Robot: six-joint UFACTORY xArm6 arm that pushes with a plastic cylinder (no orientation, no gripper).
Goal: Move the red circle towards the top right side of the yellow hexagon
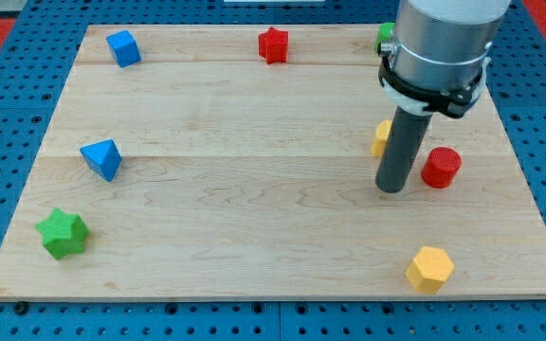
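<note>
The red circle (440, 168) is a short red cylinder at the view's right, mid-height on the wooden board. The yellow hexagon (429, 269) lies near the view's bottom right, below the red circle. My tip (391, 188) rests on the board just left of the red circle, with a small gap between them. A second yellow block (380, 138) is partly hidden behind the rod, so its shape is unclear.
A blue cube (122, 47) sits at the top left and a red star (273, 44) at the top middle. A green block (385, 38) is partly hidden by the arm. A blue triangle (101, 158) and a green star (63, 233) lie at the left.
</note>
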